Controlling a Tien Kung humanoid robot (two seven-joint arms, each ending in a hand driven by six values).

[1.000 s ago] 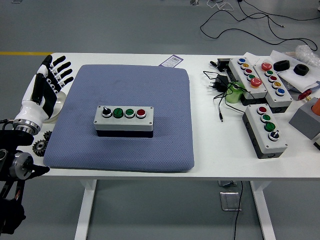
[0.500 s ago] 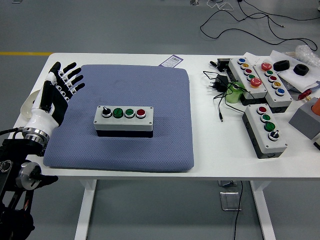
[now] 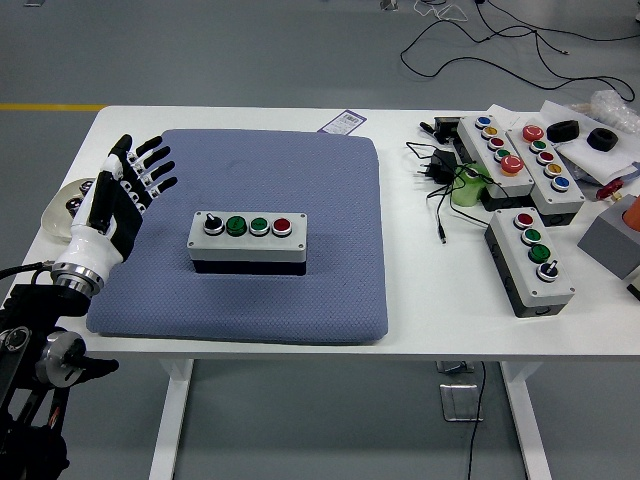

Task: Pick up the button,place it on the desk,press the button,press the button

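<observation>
A grey button box (image 3: 248, 242) with a black knob, two green buttons and a red button lies in the middle of the blue pad (image 3: 330, 200). My left hand (image 3: 138, 180) hovers over the pad's left edge, fingers spread, holding nothing, about a hand's width left of the box. The right hand is out of view.
Three more button boxes (image 3: 530, 258) (image 3: 496, 150) (image 3: 550, 165) sit at the right with black cables (image 3: 440, 175), a green cup (image 3: 466, 188) and a grey block (image 3: 612, 240). A clear bowl of metal balls (image 3: 68, 205) is at the left edge.
My left hand has moved right and slightly toward the box, from over the bowl at the table's left edge onto the pad's left border. The button box has not moved.
</observation>
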